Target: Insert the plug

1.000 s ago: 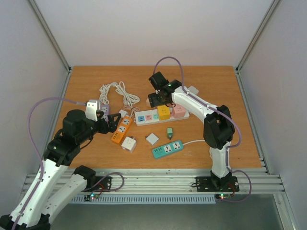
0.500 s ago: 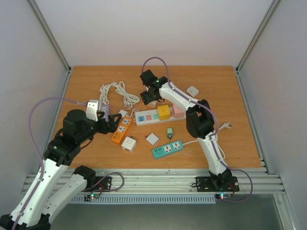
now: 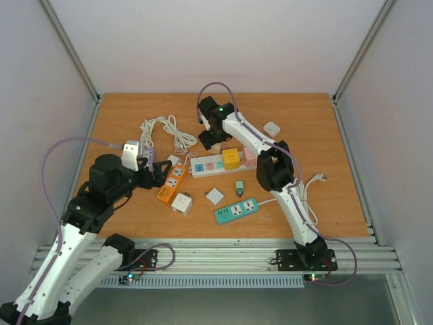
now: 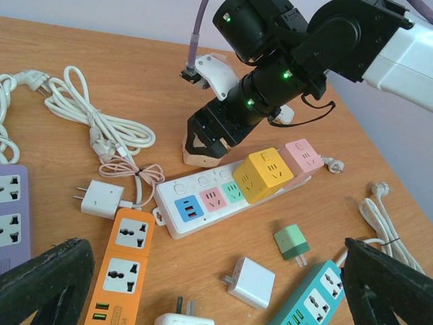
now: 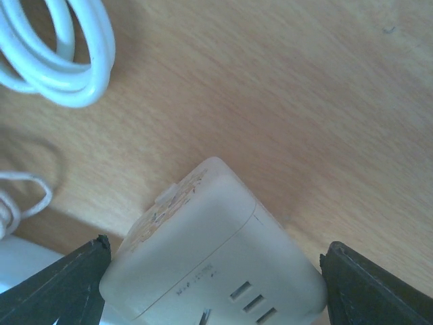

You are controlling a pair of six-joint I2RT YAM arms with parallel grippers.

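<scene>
The right gripper (image 4: 207, 145) is in the far middle of the brown wooden table (image 3: 318, 135). It points down over a cream, cube-shaped plug adapter (image 5: 203, 223) with rounded corners. The adapter rests on the wood just beyond the left half of a long white power strip (image 4: 210, 219), and its slotted face shows in the right wrist view. The jaws stand wide, one on each side of the adapter, with the black fingertips (image 5: 64, 288) close against its sides. I cannot tell whether they press on it or only flank it.

A yellow cube adapter (image 4: 264, 175) and a pink cube adapter (image 4: 302, 157) sit side by side on the right half of the white strip. Blue, pink and green socket panels fill its left half.

The left gripper (image 4: 216, 271) is on the left side of the table, spread fully wide and holding nothing. It sits between a purple power strip (image 4: 10, 210) on its left and an orange power strip (image 4: 125, 261) on its right.

A coiled white cable (image 4: 88, 115) lies far left of the cream adapter. A small white charger (image 4: 103, 199) with a thin looped cord lies near the left end of the white strip.

Nearer than the white strip are a flat white square charger (image 4: 250, 282), a small green plug adapter (image 4: 292, 242) and a teal power strip (image 3: 237, 210). Another white cube adapter (image 3: 181, 202) sits at the near end of the orange strip. A small white adapter (image 3: 272, 128) lies apart at the far right.
</scene>
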